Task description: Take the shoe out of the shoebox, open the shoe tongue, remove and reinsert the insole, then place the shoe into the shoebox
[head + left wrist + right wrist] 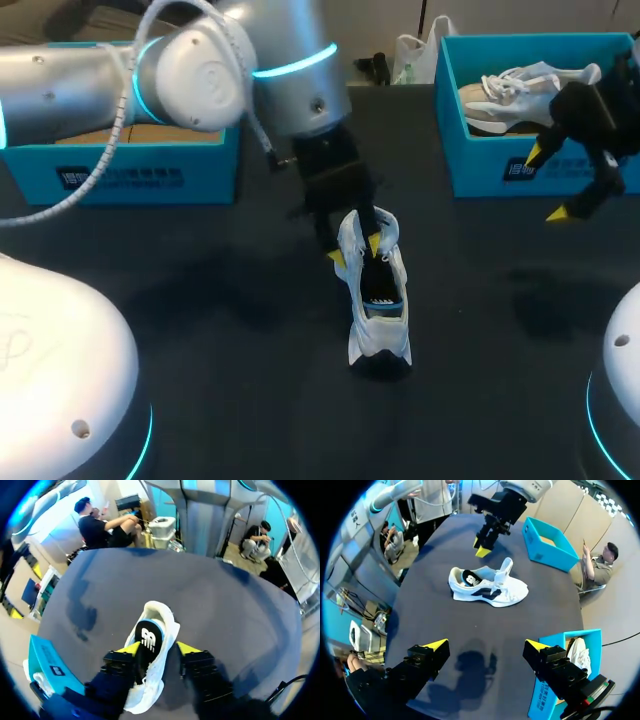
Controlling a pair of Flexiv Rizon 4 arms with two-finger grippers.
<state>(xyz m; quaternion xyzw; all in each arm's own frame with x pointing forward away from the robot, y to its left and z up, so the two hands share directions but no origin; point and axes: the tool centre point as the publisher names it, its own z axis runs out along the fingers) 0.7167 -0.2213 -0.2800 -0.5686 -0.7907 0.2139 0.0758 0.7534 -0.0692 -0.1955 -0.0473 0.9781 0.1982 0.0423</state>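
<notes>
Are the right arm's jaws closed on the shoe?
No, the right arm's jaws stand wide open, clear of the shoe lying on the table.

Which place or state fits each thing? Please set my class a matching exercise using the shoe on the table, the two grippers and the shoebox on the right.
Things
1. shoe
2. left gripper
3. right gripper
4. right shoebox

Places or states
A. holds a second white shoe
B. open, holding nothing, close by the right shoebox
C. stands on the middle of the table, outside any box
D. open, one finger over the shoe's opening, the other just outside its side

Pairs: 1-C, 2-D, 3-B, 4-A
</notes>
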